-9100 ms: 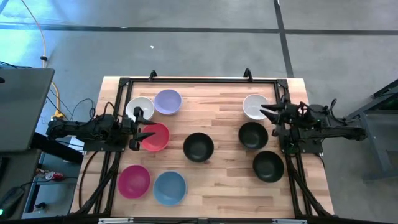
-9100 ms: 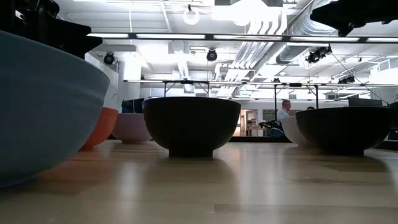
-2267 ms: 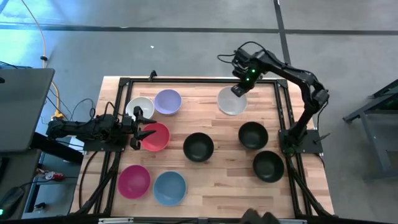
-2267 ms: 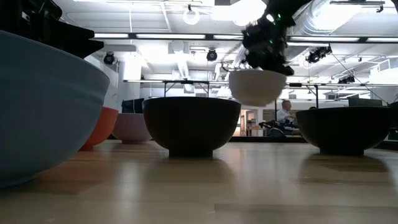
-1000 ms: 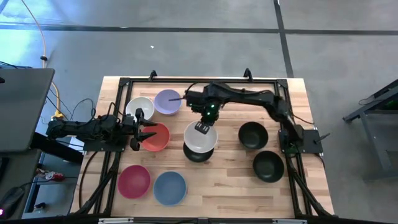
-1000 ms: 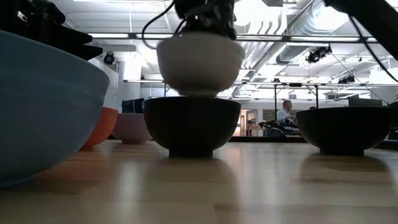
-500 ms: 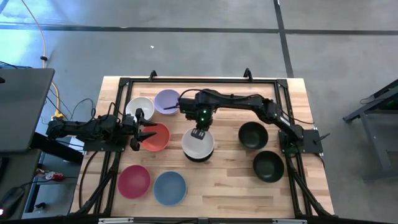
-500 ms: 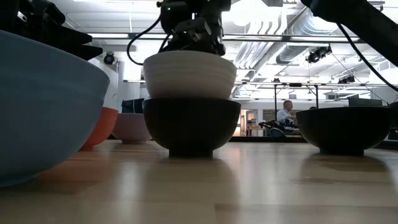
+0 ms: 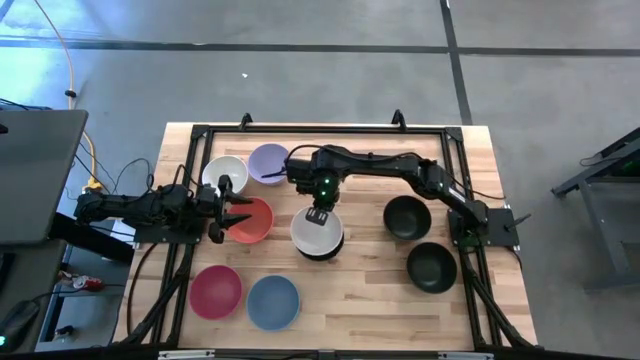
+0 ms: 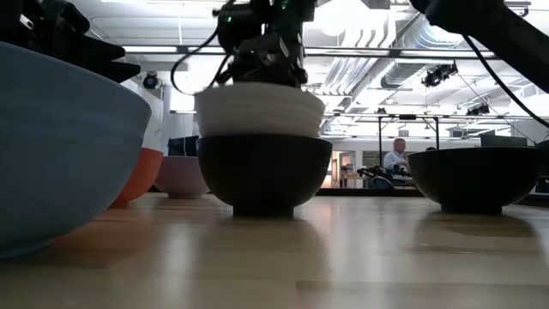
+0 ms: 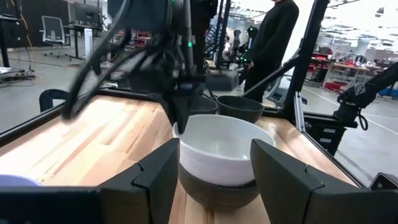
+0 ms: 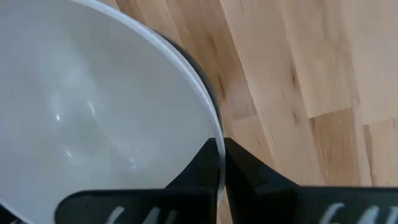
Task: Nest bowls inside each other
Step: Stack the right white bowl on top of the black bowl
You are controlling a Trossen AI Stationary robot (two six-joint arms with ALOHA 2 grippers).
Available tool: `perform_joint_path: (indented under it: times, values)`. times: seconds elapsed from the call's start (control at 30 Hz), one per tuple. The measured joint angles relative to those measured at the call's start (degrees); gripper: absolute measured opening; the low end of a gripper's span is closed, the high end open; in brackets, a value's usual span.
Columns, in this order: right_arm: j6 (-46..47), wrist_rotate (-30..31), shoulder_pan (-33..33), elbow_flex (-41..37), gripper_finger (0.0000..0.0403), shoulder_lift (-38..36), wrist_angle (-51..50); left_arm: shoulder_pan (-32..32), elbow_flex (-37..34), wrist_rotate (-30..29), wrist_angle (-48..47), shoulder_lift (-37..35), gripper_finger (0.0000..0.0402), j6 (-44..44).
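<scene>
Two arms show: the right one reaches far across the wooden counter (image 9: pixel 370 285) to its middle, its right hand (image 9: pixel 318 213) clamped on the rim of a round white bowl (image 9: pixel 316 231) sitting inside a round black bowl (image 10: pixel 264 178). The left hand (image 9: pixel 228 207), fingers apart, hovers over the red bowl (image 9: pixel 254 220) at left.

Table (image 9: pixel 370 290), layout from above:
- Centre: one bowl (image 9: pixel 317 228) is sitting in another (image 9: pixel 322 253).
- Right: two bowls are lying, far one (image 9: pixel 407 217), near one (image 9: pixel 431 267).
- Left, far row: two bowls are lying side by side (image 9: pixel 224 171) (image 9: pixel 268 160).
- Left, middle: one bowl (image 9: pixel 251 220).
- Left, near row: two bowls are lying side by side (image 9: pixel 216 291) (image 9: pixel 273 302).
</scene>
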Motion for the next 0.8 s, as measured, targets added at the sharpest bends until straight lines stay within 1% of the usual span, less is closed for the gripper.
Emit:
perform_joint_path:
  times: [0.23,0.37,0.47,0.57,0.73,0.8]
  values:
    - [-1.8,-0.5,0.1,0.0,0.0,2.0,0.0,0.0,0.0,0.2,0.0,0.0,0.0186,0.0]
    - [-2.8,-0.1,0.3,0.0,0.0,2.0,1.0,0.0,0.0,1.1,-0.2,0.0,0.0186,0.0]
    - [-2.8,0.0,0.3,0.0,0.0008,2.0,1.0,0.0,0.0,1.1,-0.3,0.0,0.0186,0.0]
    - [-3.4,-0.6,0.3,0.0,0.0035,2.0,1.1,0.0,0.0,1.1,-0.3,0.0,0.0186,0.1]
    - [-3.5,-1.7,0.3,0.0,0.0103,2.0,0.7,0.0,0.0,1.1,-0.3,0.0,0.0186,0.4]
    - [-3.8,-3.0,0.2,0.0,0.0124,2.0,0.0,0.0,0.0,1.1,-0.3,0.0,0.0186,0.4]
